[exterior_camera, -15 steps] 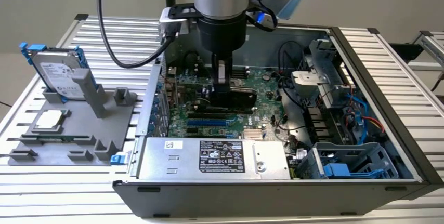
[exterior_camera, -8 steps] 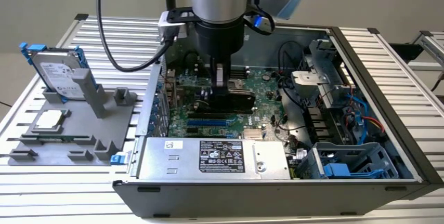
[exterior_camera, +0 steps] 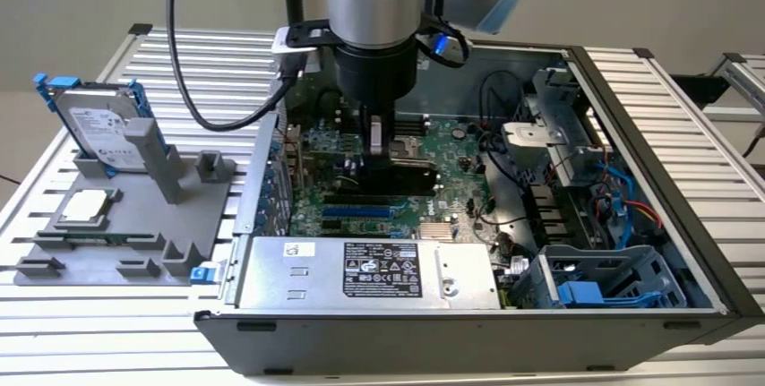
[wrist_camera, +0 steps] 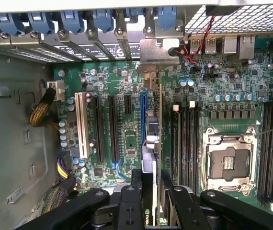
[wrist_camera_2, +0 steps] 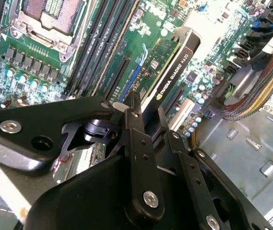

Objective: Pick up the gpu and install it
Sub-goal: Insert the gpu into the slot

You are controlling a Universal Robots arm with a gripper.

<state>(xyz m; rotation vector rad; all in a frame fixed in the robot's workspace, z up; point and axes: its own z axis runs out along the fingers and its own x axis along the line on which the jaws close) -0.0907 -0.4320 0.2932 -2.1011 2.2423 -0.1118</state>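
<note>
The hand [wrist_camera_2: 143, 122] is closing its black fingers [wrist_camera_2: 135, 139] on the gpu [wrist_camera_2: 172, 67], gripping the card by its upper edge and holding it on edge, upright, over the motherboard [wrist_camera_2: 45, 62] inside the open computer case [exterior_camera: 669, 216]. In the second wrist view the card's black shroud is running away from the fingers toward about 1 o'clock, with the green board face on its far side. In the first wrist view the gpu [wrist_camera: 151, 143] is standing in line with the blue expansion slot [wrist_camera: 142, 115], and its silver end bracket [wrist_camera: 153, 55] is sitting up against the row of rear slot openings; whether the card's edge is fully seated in the slot is hard to judge, since the fingers are covering its near end. The empty CPU socket [wrist_camera: 230, 163] is lying just beside the card, at about 3 o'clock from it in that view.

In the exterior view the arm [exterior_camera: 373, 10] is reaching straight down into the middle of the case, with the hand [exterior_camera: 380, 149] low over the motherboard [exterior_camera: 442, 162]. The power supply [exterior_camera: 365, 271] is sitting at 6 o'clock from the hand. Well apart, at 9 o'clock on the ribbed metal surface [exterior_camera: 179, 55], a grey fixture [exterior_camera: 132, 216] is carrying a hard drive in a blue frame [exterior_camera: 102, 122] and a small square silver chip [exterior_camera: 90, 207].
</note>
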